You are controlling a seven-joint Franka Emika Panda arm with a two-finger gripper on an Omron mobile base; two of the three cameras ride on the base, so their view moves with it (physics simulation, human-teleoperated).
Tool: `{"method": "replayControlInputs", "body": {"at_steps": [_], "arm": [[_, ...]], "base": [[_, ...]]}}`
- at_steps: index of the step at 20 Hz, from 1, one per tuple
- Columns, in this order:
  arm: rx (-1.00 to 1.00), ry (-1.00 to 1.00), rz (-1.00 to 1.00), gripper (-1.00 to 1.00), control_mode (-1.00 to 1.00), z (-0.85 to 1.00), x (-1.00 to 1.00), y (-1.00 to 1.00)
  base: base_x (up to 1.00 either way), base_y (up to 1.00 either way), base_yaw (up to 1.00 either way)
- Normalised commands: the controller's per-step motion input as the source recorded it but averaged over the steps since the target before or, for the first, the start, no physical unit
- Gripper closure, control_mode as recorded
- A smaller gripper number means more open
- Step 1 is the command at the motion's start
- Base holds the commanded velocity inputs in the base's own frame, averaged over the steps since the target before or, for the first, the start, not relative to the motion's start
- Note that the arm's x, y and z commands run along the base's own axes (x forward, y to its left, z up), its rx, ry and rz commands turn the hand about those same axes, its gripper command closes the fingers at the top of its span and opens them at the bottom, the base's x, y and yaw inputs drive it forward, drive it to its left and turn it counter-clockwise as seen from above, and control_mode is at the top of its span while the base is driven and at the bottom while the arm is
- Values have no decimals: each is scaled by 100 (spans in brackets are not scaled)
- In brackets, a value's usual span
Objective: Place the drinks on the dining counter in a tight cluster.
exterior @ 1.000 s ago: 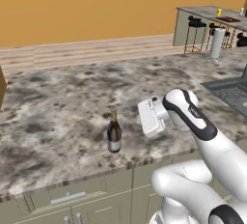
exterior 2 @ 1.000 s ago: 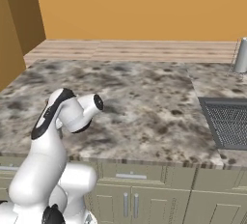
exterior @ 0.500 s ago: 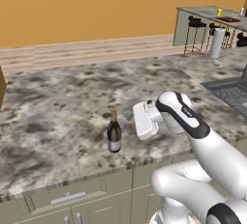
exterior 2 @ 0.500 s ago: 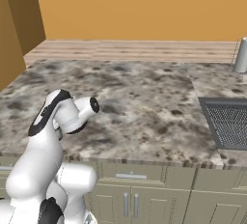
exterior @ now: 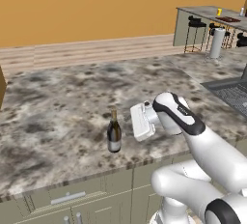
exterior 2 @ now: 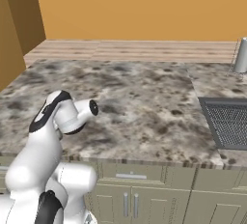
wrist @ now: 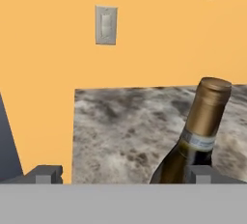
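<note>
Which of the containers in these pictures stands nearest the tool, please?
The dark wine bottle, upright on the near marbled counter beside the open tool; the grey canister stands at the counter's far corner.

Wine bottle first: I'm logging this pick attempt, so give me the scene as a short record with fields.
wine bottle: upright on the marbled counter, near its front edge, dark glass, pale label, gold-foil neck
gripper: open, level with the bottle's shoulder, turned sideways toward it
contact: none visible; in the hand view one fingertip overlaps the bottle, which sits off-centre toward that side
dining counter: far back right, with black stools in front
task state: bottle not yet held
</note>
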Motion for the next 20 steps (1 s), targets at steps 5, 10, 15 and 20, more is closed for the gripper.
{"method": "replayControlInputs", "body": {"at_steps": [5,10,15,20], "arm": [[1,0,0,-100,-100,-4,13,0],[0,0,0,-100,-100,-5,18,2],[0,2,0,-100,-100,-7,17,7],[0,3,0,-100,-100,-9,11,5]], "base": [[0,0,0],[0,0,0],[0,0,0],[0,0,0]]}}
